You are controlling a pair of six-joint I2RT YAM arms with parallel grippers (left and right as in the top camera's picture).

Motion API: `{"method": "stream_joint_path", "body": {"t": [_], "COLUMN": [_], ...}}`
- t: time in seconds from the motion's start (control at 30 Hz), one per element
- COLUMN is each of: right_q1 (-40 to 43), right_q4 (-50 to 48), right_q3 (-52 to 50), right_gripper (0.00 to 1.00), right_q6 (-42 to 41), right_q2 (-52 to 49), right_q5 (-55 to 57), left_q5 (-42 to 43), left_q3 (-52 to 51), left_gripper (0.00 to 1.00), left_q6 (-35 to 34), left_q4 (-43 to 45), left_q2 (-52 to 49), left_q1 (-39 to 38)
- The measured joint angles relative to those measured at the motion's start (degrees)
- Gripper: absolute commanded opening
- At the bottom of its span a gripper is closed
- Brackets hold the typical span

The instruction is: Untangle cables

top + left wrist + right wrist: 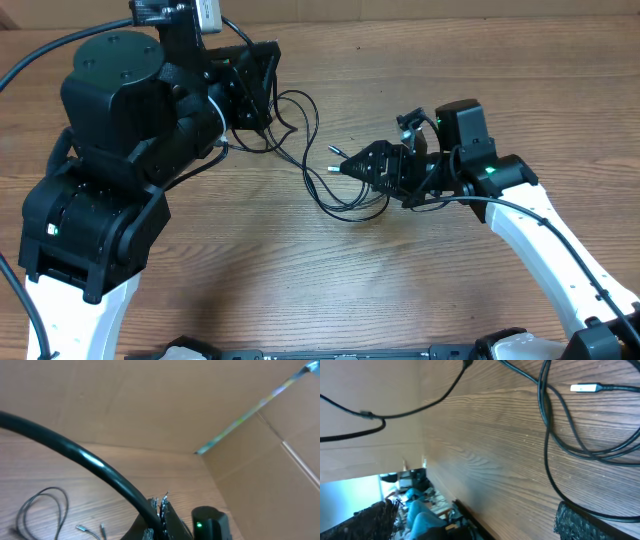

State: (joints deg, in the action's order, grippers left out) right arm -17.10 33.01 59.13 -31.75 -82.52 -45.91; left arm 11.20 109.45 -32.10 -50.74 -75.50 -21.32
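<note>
Thin, glossy black cables (545, 455), silver-tipped, looped loosely across matte wood-grain counter (300, 290) between both arms; left jaws raised, tilted, shut, hold on any strand unclear; right jaws low, spread wide, gripping nothing.

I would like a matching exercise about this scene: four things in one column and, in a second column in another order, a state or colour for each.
Things:
1. left gripper
2. right gripper
3. cables
4. plug end

States or colours:
A. silver
B. jaws wide open
C. thin, black, looped on the table
D. jaws shut

Pairs: 1-D, 2-B, 3-C, 4-A
</note>
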Motion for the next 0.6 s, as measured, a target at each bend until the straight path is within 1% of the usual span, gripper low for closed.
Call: {"method": "stream_joint_path", "body": {"t": [0.07, 0.17, 0.27, 0.43, 0.53, 0.6], "right_q1": [-0.66, -0.94, -0.94, -0.92, -0.94, -0.92], "right_q4": [0.39, 1.81, 3.02, 4.09, 4.07, 4.13], "right_q3": [0.0, 0.0, 0.0, 0.0, 0.0, 0.0], "right_gripper": [1.0, 1.0, 1.0, 1.0, 1.0, 1.0], "right_q6": [0.02, -0.02, -0.04, 0.02, 0.02, 0.04], "right_q2": [0.0, -0.02, -0.02, -0.02, -0.04, -0.02], "right_q5": [1.84, 4.96, 8.09, 13.33, 15.21, 15.72], "left_q5": [-2.6, -9.62, -15.13, -18.58, -18.1, -17.42], "left_q3": [0.0, 0.0, 0.0, 0.02, 0.11, 0.13], "left_gripper": [0.04, 0.04, 0.04, 0.04, 0.07, 0.07], "left_q6": [1.03, 1.92, 3.85, 9.68, 13.33, 14.69], "left_q4": [-2.19, -7.34, -9.51, -5.77, -0.46, 3.87], "left_q2": [0.0, 0.0, -0.04, -0.37, -2.64, -4.83], "left_q1": [0.02, 1.29, 5.79, 17.9, 24.76, 27.41]}}
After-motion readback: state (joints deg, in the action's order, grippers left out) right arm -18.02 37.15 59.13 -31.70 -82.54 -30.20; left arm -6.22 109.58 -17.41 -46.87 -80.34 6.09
